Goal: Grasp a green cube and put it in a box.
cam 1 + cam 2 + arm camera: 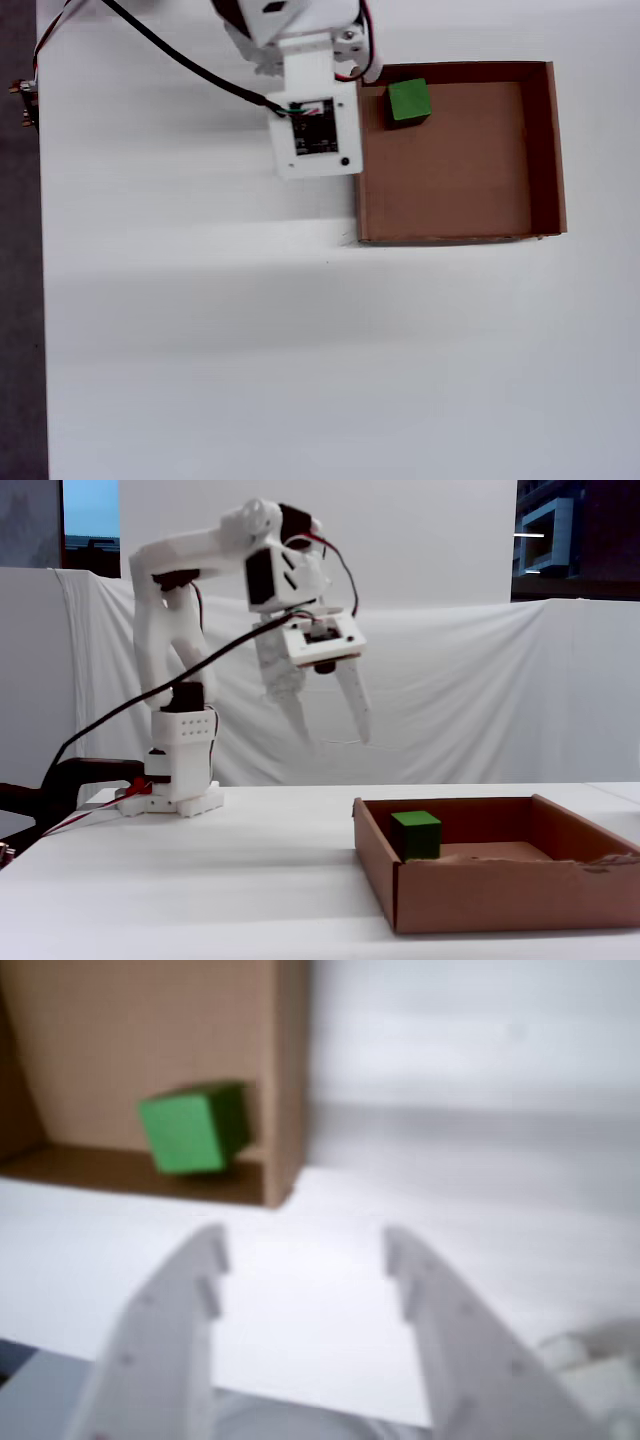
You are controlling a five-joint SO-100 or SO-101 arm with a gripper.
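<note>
The green cube (408, 101) lies on the floor of the brown cardboard box (455, 222), in the corner at the box's upper left in the overhead view. It also shows in the fixed view (416, 833) and in the wrist view (190, 1130), next to the box wall (285, 1080). My white gripper (335, 735) hangs partly open and empty high above the table, left of the box (500, 890) in the fixed view. In the wrist view the two fingers stand a little apart (305, 1250) over white table, with nothing between them.
The white arm's base (180, 780) stands at the back left of the white table in the fixed view, with black cables trailing left. A dark strip (18, 250) marks the table's left edge in the overhead view. A white cloth backdrop hangs behind.
</note>
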